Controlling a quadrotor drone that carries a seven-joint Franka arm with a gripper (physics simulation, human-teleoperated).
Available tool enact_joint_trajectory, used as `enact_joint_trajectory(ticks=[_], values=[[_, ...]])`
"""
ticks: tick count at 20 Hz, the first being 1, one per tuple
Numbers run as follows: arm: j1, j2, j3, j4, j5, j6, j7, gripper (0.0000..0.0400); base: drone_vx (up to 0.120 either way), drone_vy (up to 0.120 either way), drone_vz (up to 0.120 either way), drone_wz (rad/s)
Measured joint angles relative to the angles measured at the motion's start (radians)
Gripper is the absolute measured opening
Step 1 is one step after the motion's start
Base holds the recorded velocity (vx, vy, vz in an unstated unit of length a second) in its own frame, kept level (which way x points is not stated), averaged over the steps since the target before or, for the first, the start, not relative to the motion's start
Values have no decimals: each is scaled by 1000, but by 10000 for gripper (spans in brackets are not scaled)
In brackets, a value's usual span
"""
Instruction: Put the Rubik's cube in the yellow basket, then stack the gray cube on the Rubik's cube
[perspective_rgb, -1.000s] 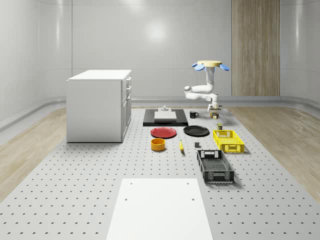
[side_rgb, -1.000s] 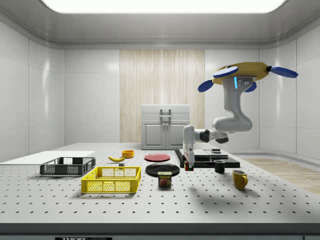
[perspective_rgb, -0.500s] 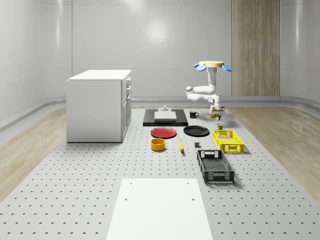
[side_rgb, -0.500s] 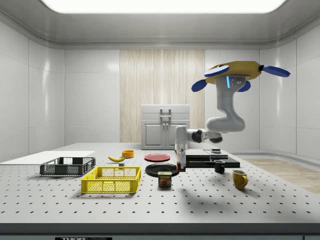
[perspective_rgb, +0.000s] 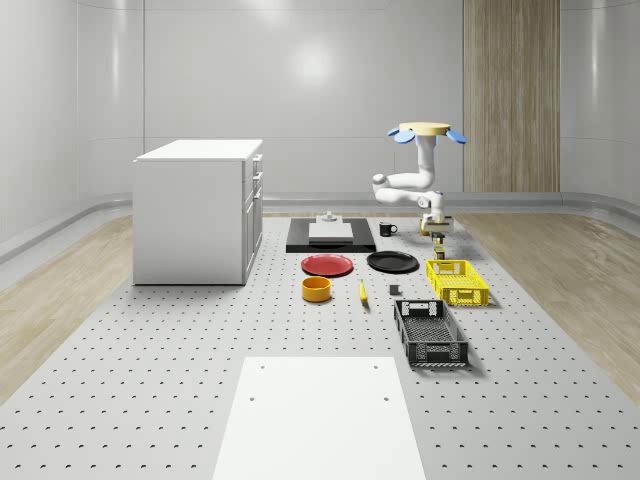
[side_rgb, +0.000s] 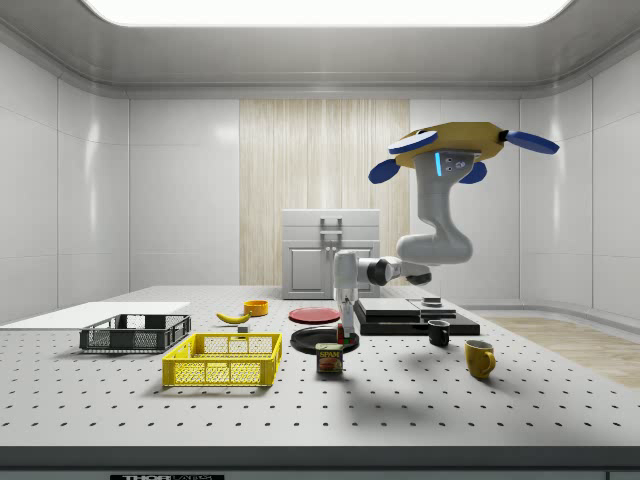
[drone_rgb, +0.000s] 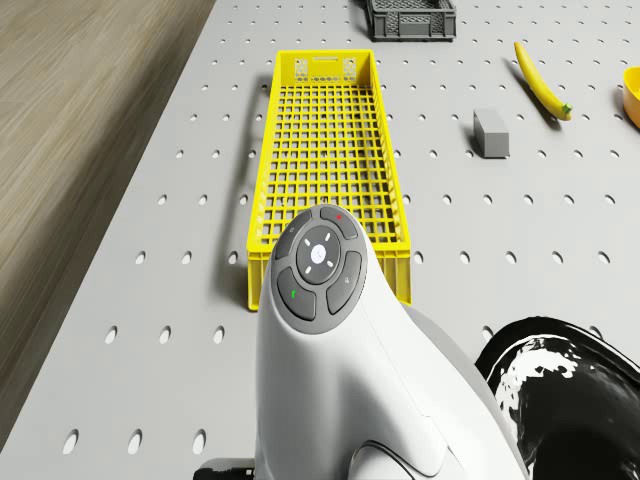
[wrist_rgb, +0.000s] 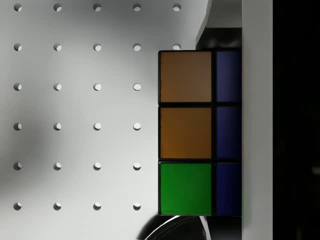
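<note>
The drone is seen hovering above the table, near the mugs and the black tray, with the arm bent down toward the surface. The gripper is held closed on the Rubik's cube, which is carried clear of the table; in the wrist view the cube's orange, green and blue tiles are seen pressed against a finger, with bare perforated table beneath. The yellow basket lies ahead of the gripper and below it, not yet under the cube; its floor is seen to be empty. The gray cube rests on the table just beside the basket, on the banana's side.

The step in hand is judged to be the carry to the basket. It is recommended that the cube be kept above the basket's near wall until it is centred over the mesh floor, then lowered until it is seated flat before release. A level, square placement is advised, since the gray cube is to be stacked on it afterwards. The can below the arm should be avoided.
</note>
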Motion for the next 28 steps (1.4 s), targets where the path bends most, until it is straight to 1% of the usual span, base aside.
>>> enact_joint_trajectory(ticks=[28], values=[[-13,-38,6,3,17,35,11,325,120,0,0,0]])
